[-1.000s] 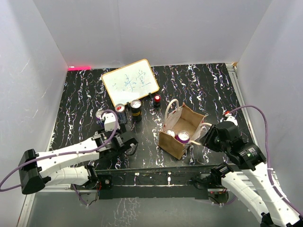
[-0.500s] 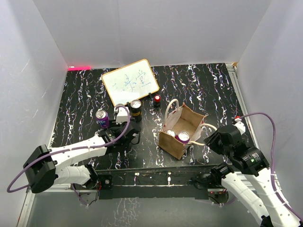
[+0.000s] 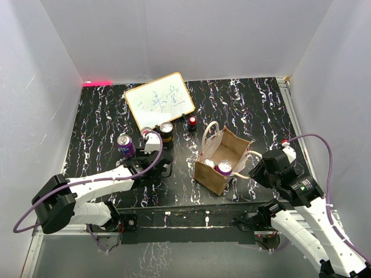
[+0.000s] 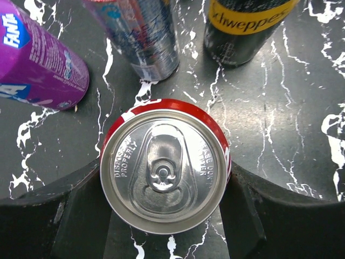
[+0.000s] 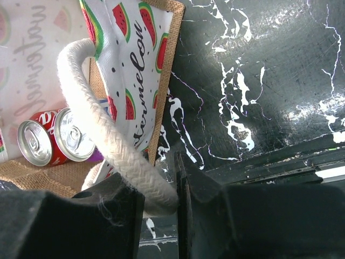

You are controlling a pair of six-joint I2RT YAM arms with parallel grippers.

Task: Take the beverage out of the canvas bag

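The brown canvas bag (image 3: pixel 229 152) stands open at centre right, and the tops of two cans (image 3: pixel 224 168) show inside it. In the right wrist view its watermelon-print lining (image 5: pixel 135 59) and the cans (image 5: pixel 75 140) show at left. My right gripper (image 5: pixel 161 208) is part open around the bag's white cord handle (image 5: pixel 102 129), at the bag's right side (image 3: pixel 255 172). My left gripper (image 4: pixel 164 186) is shut on an upright red beverage can (image 4: pixel 164 170), low over the table left of the bag (image 3: pixel 152 168); the arm hides that can in the top view.
A purple Fanta can (image 4: pixel 38 59), a blue-silver can (image 4: pixel 143 38) and a black Schweppes can (image 4: pixel 242 27) stand just beyond the held can. A whiteboard (image 3: pixel 159 99) lies at the back, with a small red object (image 3: pixel 192 123) beside it. White walls enclose the table.
My left arm swung right and back toward the group of cans, uncovering the purple can. My right jaws closed in on the cord handle, and that arm shifted slightly.
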